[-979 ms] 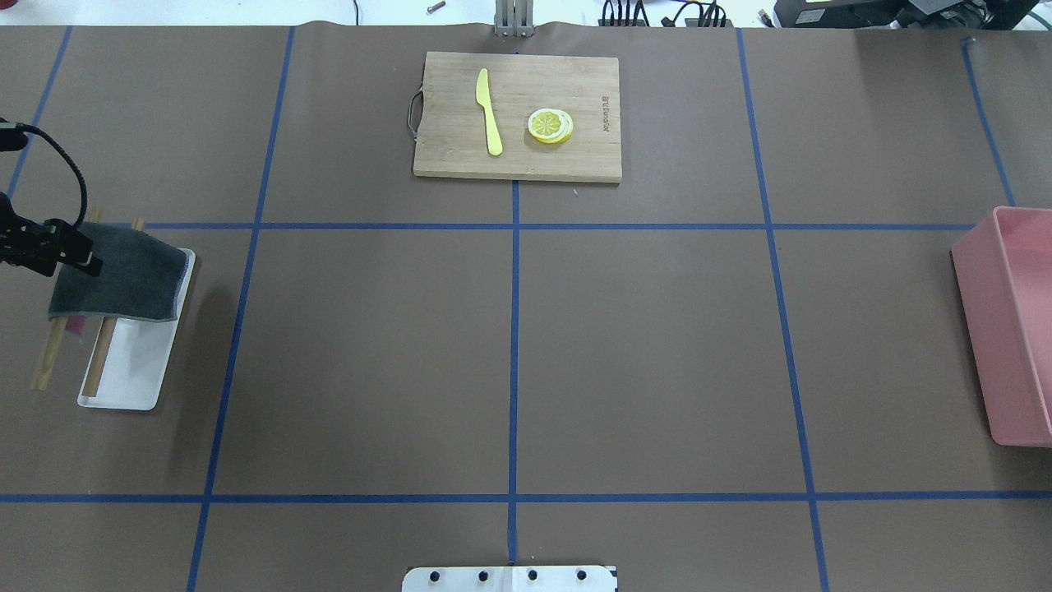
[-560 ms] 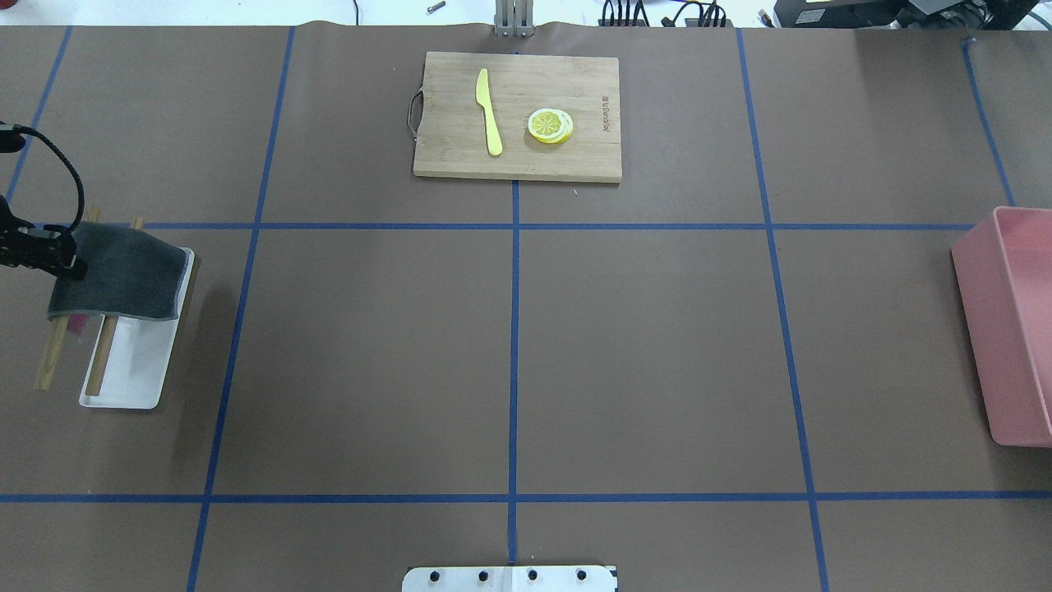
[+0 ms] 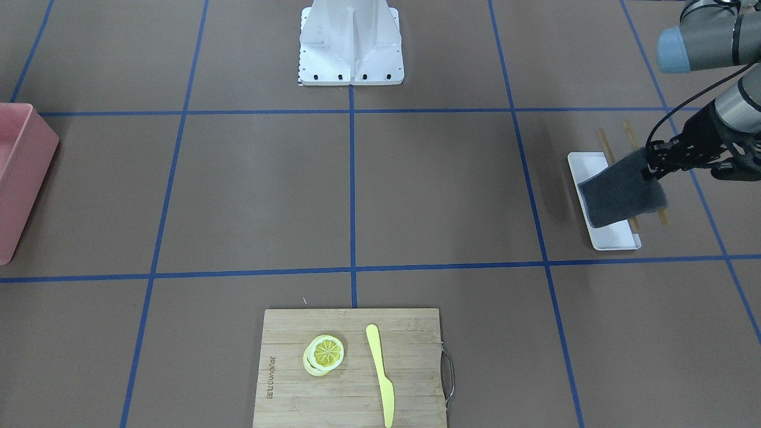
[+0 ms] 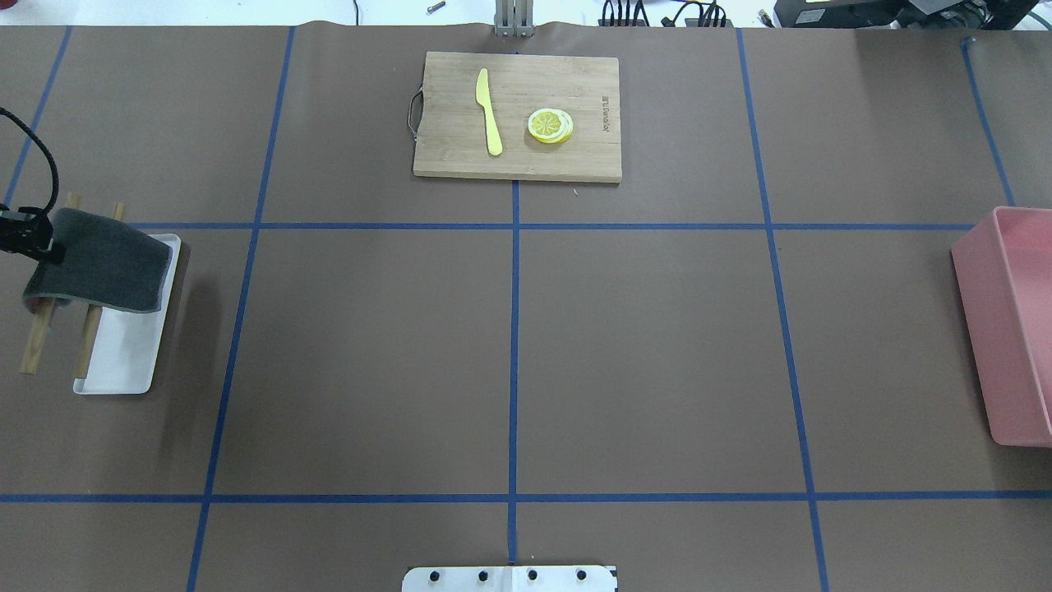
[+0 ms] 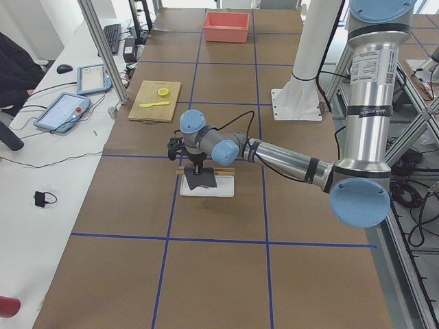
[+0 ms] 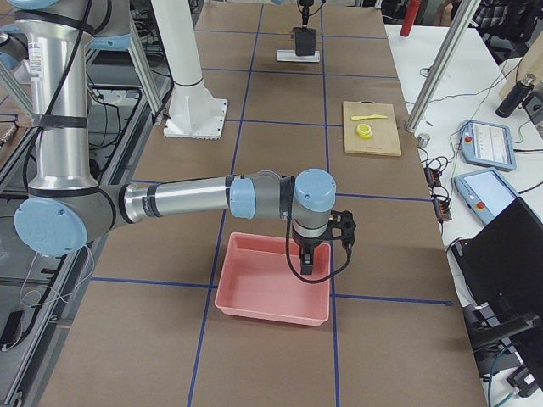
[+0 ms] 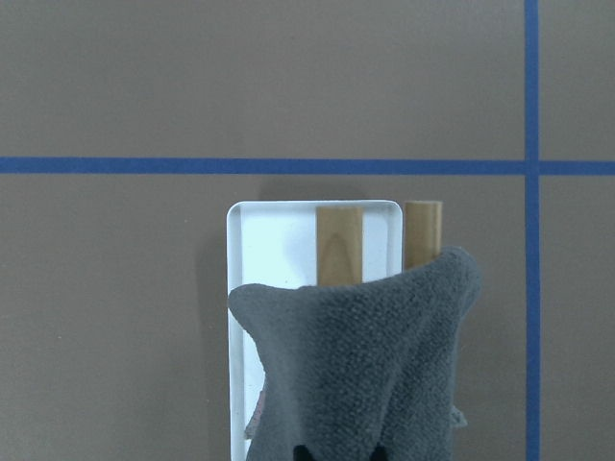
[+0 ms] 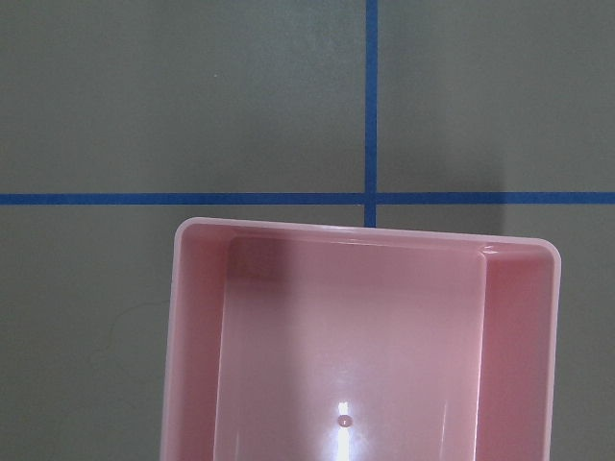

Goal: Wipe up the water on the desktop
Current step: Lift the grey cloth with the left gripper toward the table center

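The brown desktop (image 4: pixel 641 345) with its blue tape grid shows no water that I can make out. My left gripper (image 4: pixel 31 240) is at the far left edge, shut on the top of a dark grey cloth (image 4: pixel 99 263). The cloth (image 3: pixel 621 191) hangs over a white tray (image 3: pixel 618 241) and two wooden sticks (image 4: pixel 33 345). In the left wrist view the cloth (image 7: pixel 356 365) covers the near part of the tray (image 7: pixel 279 240). My right gripper (image 6: pixel 310 259) hovers over a pink bin (image 6: pixel 271 292); I cannot tell whether it is open or shut.
A bamboo cutting board (image 4: pixel 518 115) with a yellow knife (image 4: pixel 489 111) and lemon slices (image 4: pixel 550 126) lies at the far middle. The pink bin (image 4: pixel 1019 329) sits at the right edge. The robot's white base (image 3: pixel 351 41) stands at the near middle.
My left gripper has moved left and a little farther away with the cloth. The white tray and the sticks have shifted the same way.
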